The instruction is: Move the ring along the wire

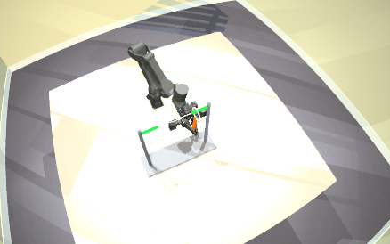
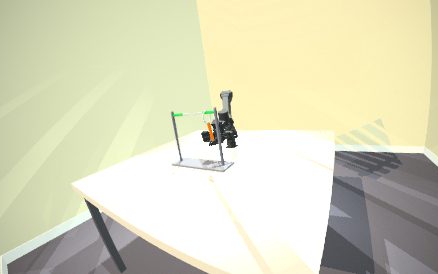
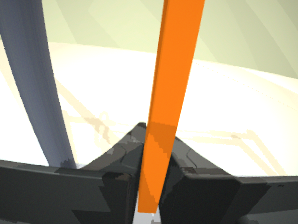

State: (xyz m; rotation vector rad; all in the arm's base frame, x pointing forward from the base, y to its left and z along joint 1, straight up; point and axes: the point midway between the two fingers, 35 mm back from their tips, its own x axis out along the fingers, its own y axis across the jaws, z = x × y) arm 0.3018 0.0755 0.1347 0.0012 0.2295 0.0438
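Observation:
The ring (image 1: 195,118) (image 2: 203,118) hangs around the wire at the right green part (image 1: 204,108) (image 2: 209,112), near that part's inner end, beside the right post (image 1: 207,125) (image 2: 219,142). Whether it touches the wire is too small to tell. Its orange handle (image 1: 194,124) (image 2: 210,132) (image 3: 172,80) points down. My gripper (image 1: 195,131) (image 2: 212,142) (image 3: 148,129) is shut on the handle's lower part, below the wire. The other green part (image 1: 150,130) (image 2: 178,115) is by the left post (image 1: 145,149) (image 2: 177,140). The thin grey wire runs between the green parts.
The posts stand on a grey base plate (image 1: 170,159) (image 2: 196,164) on the pale table (image 1: 246,196) (image 2: 276,200). The arm (image 1: 154,73) (image 2: 226,107) reaches in from behind the wire. One post (image 3: 37,85) is close on the left in the wrist view.

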